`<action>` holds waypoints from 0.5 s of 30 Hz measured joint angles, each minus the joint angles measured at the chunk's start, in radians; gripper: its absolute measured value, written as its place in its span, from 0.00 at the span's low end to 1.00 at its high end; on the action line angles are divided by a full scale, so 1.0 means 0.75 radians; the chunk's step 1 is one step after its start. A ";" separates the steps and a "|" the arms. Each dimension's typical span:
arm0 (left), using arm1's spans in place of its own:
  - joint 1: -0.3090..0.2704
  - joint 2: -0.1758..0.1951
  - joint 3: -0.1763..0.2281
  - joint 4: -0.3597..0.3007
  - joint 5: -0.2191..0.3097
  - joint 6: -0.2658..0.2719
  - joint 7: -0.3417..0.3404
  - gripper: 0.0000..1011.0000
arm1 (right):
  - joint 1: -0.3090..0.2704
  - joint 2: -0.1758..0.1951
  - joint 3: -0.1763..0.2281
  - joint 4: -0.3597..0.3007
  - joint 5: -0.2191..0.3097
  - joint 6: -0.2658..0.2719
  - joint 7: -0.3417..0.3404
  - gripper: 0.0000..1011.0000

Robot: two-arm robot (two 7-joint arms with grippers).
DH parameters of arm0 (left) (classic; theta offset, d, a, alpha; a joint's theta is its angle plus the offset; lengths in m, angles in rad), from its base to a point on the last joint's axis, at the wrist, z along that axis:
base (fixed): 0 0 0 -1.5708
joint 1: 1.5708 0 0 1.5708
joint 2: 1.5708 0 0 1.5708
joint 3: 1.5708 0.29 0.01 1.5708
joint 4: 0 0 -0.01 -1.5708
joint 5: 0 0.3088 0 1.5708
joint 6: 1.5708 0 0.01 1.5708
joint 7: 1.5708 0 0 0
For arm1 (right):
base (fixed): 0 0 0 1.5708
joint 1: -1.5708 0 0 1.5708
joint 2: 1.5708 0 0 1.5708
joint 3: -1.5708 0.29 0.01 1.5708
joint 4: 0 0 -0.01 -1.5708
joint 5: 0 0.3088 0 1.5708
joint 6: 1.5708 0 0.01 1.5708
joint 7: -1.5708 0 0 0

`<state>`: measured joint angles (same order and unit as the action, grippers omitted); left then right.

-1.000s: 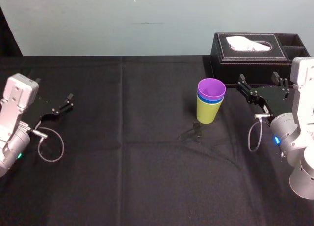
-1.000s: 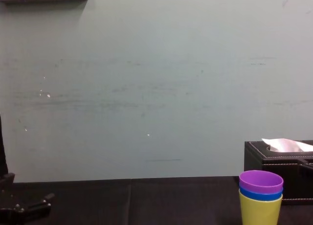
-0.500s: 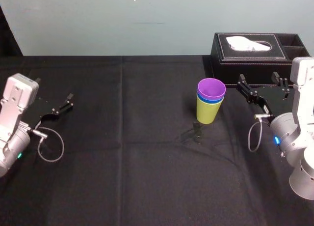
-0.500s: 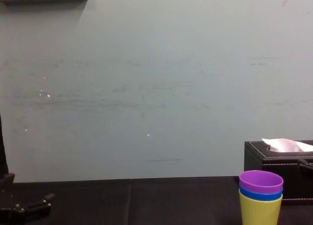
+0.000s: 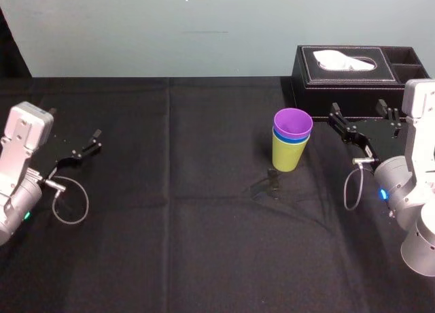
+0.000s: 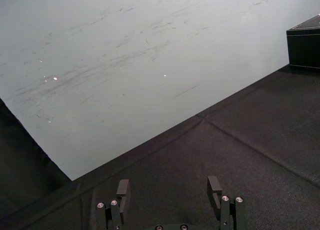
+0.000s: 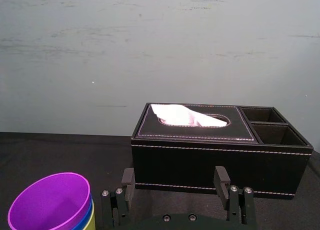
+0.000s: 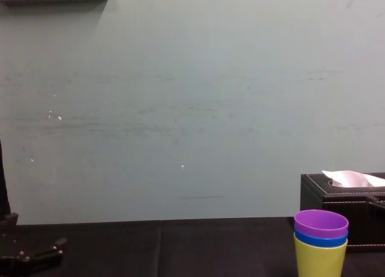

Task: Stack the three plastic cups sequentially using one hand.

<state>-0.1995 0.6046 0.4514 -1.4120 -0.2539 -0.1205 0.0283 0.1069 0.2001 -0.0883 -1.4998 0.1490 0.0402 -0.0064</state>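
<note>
Cup stack: purple cup point(image 5: 293, 122) nested in blue cup point(image 5: 291, 140), in yellow-green cup point(image 5: 288, 158) — upright on the black table point(image 5: 170, 224), near the tissue box point(image 5: 353, 71).
Right gripper point(image 5: 357, 109): beside stack, jaws wide, empty.
Left gripper point(image 5: 75, 123): parked far left, jaws apart, empty.
Stacking judged complete — next, only withdrawal.

open: table point(image 5: 170, 224) left of and before cup stack point(image 5: 291, 150) | obstacle: tissue box point(image 5: 323, 85) near its rear right

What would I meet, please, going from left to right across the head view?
left pincer → stack of cups → right pincer
</note>
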 joint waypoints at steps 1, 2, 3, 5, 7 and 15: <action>0.000 0.000 0.000 0.000 0.000 0.000 0.000 1.00 | 0.000 0.000 0.000 0.000 0.000 0.000 0.000 0.99; 0.000 0.000 0.000 0.000 0.000 0.000 0.000 1.00 | 0.000 0.000 0.000 0.000 0.000 0.000 0.000 0.99; 0.000 0.000 0.000 0.000 0.000 0.000 0.000 1.00 | 0.000 0.000 0.000 0.000 0.000 0.000 0.000 0.99; 0.000 0.000 0.000 0.000 0.000 0.000 0.000 1.00 | 0.000 0.000 0.000 0.000 0.000 0.000 0.000 0.99; 0.000 0.000 0.000 0.000 0.000 0.000 0.000 1.00 | 0.000 0.000 0.000 0.000 0.000 0.000 0.000 0.99; 0.000 0.000 0.000 0.000 0.000 0.000 0.000 1.00 | 0.000 0.000 0.000 0.000 0.000 0.000 0.000 0.99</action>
<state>-0.1996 0.6047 0.4514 -1.4120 -0.2539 -0.1205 0.0283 0.1069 0.2001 -0.0883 -1.4998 0.1490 0.0401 -0.0063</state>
